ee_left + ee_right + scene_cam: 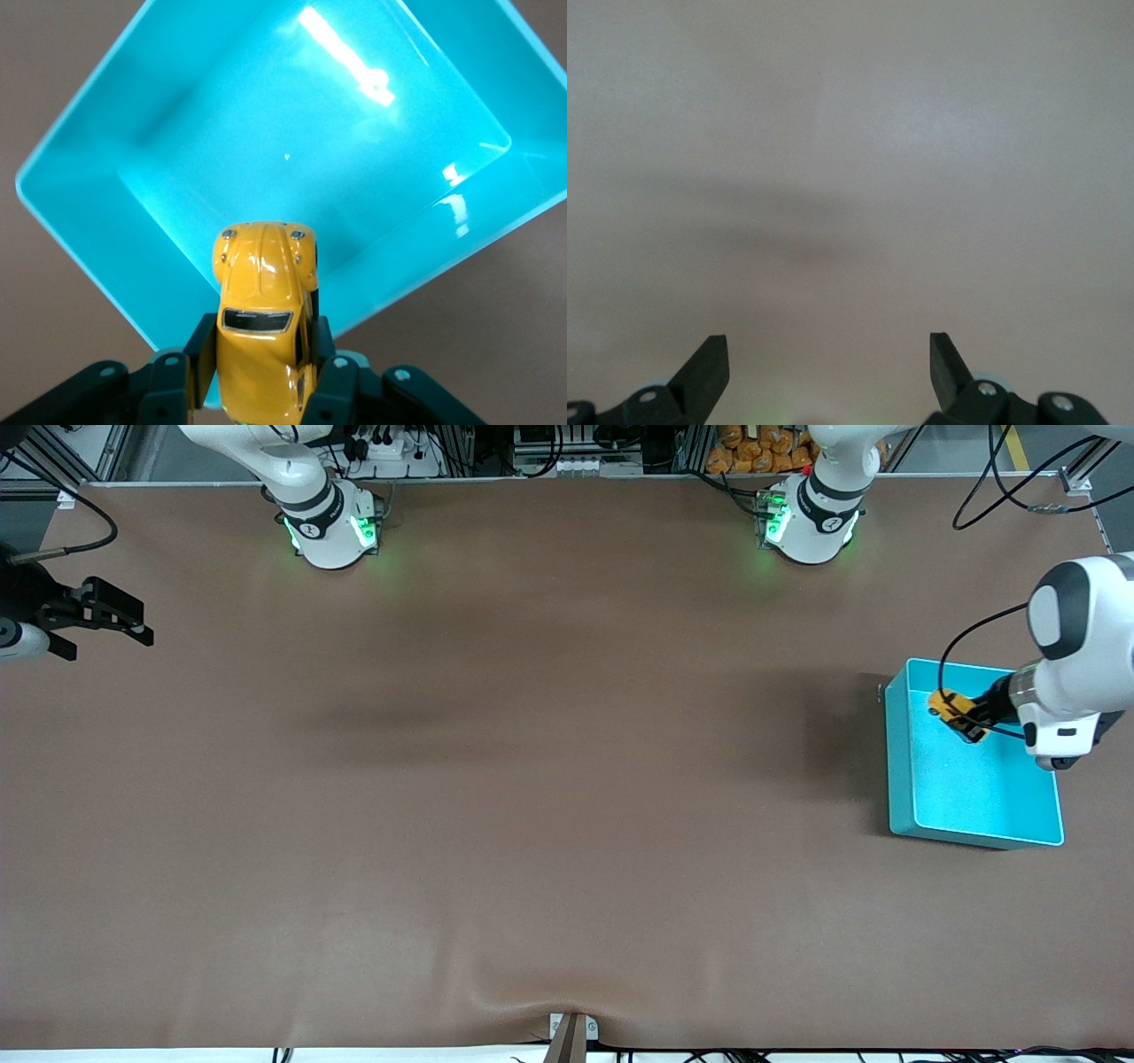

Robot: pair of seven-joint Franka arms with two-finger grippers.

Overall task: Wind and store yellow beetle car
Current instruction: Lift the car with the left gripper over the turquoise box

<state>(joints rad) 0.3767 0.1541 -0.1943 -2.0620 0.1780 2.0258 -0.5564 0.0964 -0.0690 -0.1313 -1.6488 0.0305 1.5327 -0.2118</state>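
Front view shows a wide table [532, 797] covered in a matte brown mat, smooth apart from a shallow wrinkle near the middle of its nearest edge. Along the top edge stand the two white arm bases with green lights glowing, and past them sit aluminium framing, loose black cables and a heap of orange objects.

At the left arm's end of the table rests the turquoise bin [904, 779] — a shallow rectangular tray of glossy plastic with sloping walls and rounded corners, its floor catching bright reflections in the left wrist view [89, 190].

The left gripper [967, 719] hangs over the part of the bin farther from the front camera, its dark fingers [199, 354] clamped on the sides of the yellow beetle car [948, 710]. The car is held up in the air above the bin's interior, not resting on the floor. In the left wrist view the car [263, 332] shows a rounded, shiny yellow-orange shell with a dark window and small round headlamps on its domed nose.

The right gripper [97, 615] waits over the mat at the right arm's end of the table — its black fingers [704, 372] spread wide, with nothing between them but plain brown surface.
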